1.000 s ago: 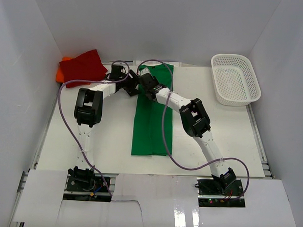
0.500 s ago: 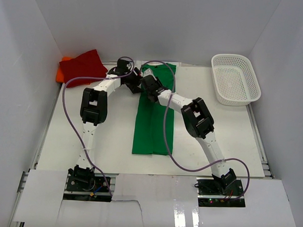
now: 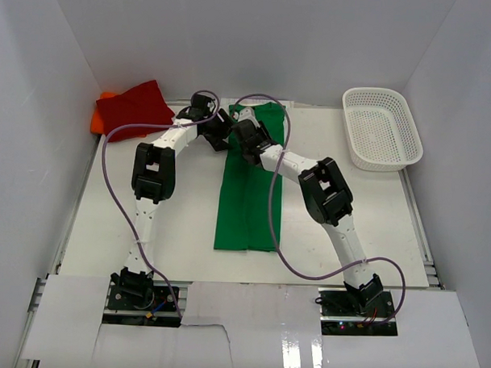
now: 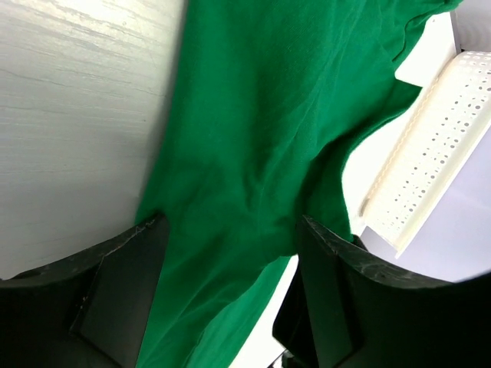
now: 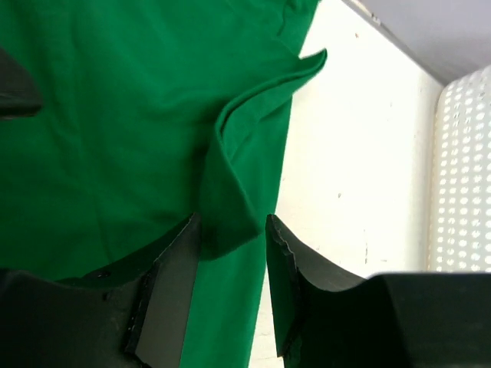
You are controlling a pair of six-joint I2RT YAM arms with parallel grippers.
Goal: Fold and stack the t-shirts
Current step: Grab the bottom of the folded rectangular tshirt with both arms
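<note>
The bright green t-shirt (image 3: 247,192) lies as a long narrow strip down the middle of the table. Both grippers sit at its far end. My left gripper (image 3: 218,126) hangs over the far left corner; in the left wrist view its jaws (image 4: 230,230) stand wide open above green cloth (image 4: 253,115). My right gripper (image 3: 243,137) is beside it. Its jaws (image 5: 230,226) are half open around a raised fold of the shirt's edge (image 5: 230,184), with a thin gap at the right finger. The red t-shirt (image 3: 135,107) lies folded on the orange t-shirt (image 3: 97,118) at the back left.
A white mesh basket (image 3: 380,128) stands at the back right and shows in both wrist views (image 4: 437,146) (image 5: 464,176). White walls close in the table at the back and sides. Purple cables loop over both arms.
The right gripper has shifted slightly at the far end of the green t-shirt. The shirt's far edge has shifted a little to the right. The right jaws have narrowed slightly.
</note>
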